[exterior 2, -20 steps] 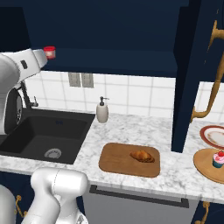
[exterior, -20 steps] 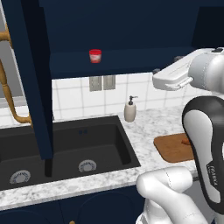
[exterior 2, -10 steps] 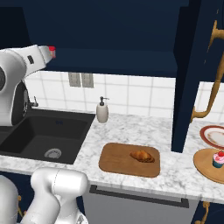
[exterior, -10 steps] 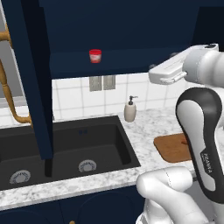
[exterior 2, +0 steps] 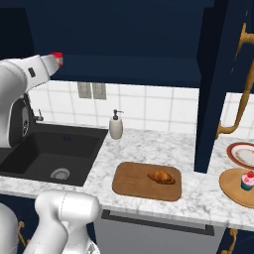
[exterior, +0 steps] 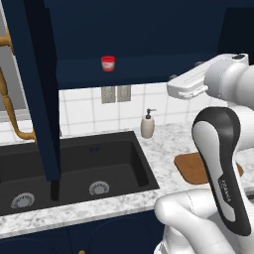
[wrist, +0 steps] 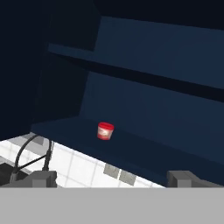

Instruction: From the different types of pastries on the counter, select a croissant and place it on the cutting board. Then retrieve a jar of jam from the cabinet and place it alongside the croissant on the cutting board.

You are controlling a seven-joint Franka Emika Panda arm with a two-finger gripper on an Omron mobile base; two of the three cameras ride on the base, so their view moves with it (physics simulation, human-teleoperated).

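The jar of jam (exterior: 107, 63) stands alone on the lower shelf of the open navy cabinet (exterior: 149, 34). In the hand view the jar of jam (wrist: 105, 131) sits ahead at mid-frame, well beyond my open gripper (wrist: 113, 179), whose fingertips (wrist: 41, 177) are spread wide and empty. My hand (exterior: 186, 84) hovers at shelf height, right of the jar. In the right base view, only the red top of the jar (exterior 2: 57, 55) peeks past my arm. The croissant (exterior 2: 160, 176) lies on the right part of the cutting board (exterior 2: 129, 178) on the marble counter (exterior 2: 149, 146).
The open cabinet door (exterior: 30, 74) with brass handle (exterior: 7, 99) hangs at left over the black sink (exterior: 74, 163). A soap dispenser (exterior 2: 116, 126) stands by the tiles. A pink cupcake (exterior 2: 246, 179) sits on a round wooden plate (exterior 2: 233, 188); another door (exterior 2: 218, 74) stands nearby.
My hand has crept slightly left toward the shelf and the arm's upper links have shifted. Jar, croissant and board have not moved.
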